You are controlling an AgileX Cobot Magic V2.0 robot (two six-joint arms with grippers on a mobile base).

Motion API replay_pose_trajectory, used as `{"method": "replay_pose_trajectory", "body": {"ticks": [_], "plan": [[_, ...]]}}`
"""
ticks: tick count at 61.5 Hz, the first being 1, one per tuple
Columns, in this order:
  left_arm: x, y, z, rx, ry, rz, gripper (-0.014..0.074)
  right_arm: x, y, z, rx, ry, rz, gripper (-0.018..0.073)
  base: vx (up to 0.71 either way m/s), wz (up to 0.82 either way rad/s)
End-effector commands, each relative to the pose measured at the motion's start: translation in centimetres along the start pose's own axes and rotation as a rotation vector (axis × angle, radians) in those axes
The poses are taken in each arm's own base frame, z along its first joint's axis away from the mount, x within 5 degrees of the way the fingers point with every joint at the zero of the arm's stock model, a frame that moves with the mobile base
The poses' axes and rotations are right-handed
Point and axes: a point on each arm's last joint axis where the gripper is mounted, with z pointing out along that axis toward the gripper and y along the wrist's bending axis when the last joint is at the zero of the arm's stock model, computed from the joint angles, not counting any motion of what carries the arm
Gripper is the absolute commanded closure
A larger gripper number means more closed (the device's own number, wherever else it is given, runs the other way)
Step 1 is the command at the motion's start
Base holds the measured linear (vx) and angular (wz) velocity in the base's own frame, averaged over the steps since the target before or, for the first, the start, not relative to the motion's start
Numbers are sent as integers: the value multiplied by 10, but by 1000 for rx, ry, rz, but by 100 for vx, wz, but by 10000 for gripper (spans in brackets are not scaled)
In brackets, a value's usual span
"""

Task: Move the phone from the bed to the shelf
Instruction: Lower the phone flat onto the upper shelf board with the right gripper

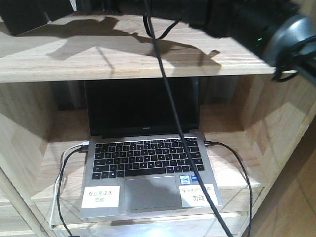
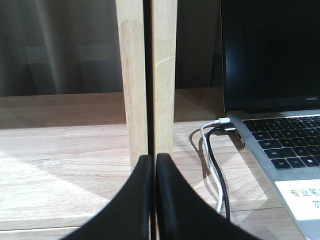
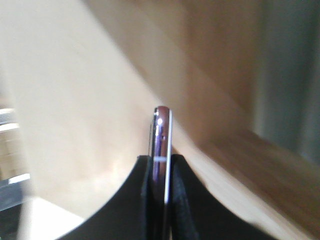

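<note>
In the front view a thick pale shelf [image 1: 98, 54] runs across the top, with arm shadows lying on its boards, and part of a dark robot arm [image 1: 256, 24] reaches in from the upper right; its claw is out of this picture. In the compartment below sits an open grey laptop [image 1: 148, 168] with a dark screen, two white labels on its palm rest, and cables plugged into both sides, while a black cable [image 1: 170, 98] hangs down in front of it. The phone cannot be seen here. In the left wrist view the left claw [image 2: 152, 165] has its two black fingers pressed together with nothing between them, just in front of a pale wooden upright [image 2: 147, 75] of the shelving unit; the laptop's left corner and its white and black cables lie to the right on the lower board. In the right wrist view, which is blurred, the right claw [image 3: 161, 172] is clamped on the phone [image 3: 162, 145], which stands on edge between the fingers, its glossy purplish rim rising above them. Pale wood fills the blurred background beside it; whether the phone touches any board cannot be told.
</note>
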Motion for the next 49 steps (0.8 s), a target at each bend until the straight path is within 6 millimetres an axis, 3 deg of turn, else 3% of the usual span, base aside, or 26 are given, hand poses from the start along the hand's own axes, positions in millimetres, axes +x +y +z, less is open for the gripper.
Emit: {"method": "replay_pose_trajectory", "body": {"ticks": [1,23,49], "plan": [[-6,1,0,-10,-77,-13,596,-28,7,-10,20,-86,-16,561,0,0],[-6,1,0,-10,-77,-13,596,-6,-6,1,53,-21,-41,561,0,0],[-6,1,0,-10,-77,-13,596,1,-14,5,97,-15,-36,546,0,0]]}}
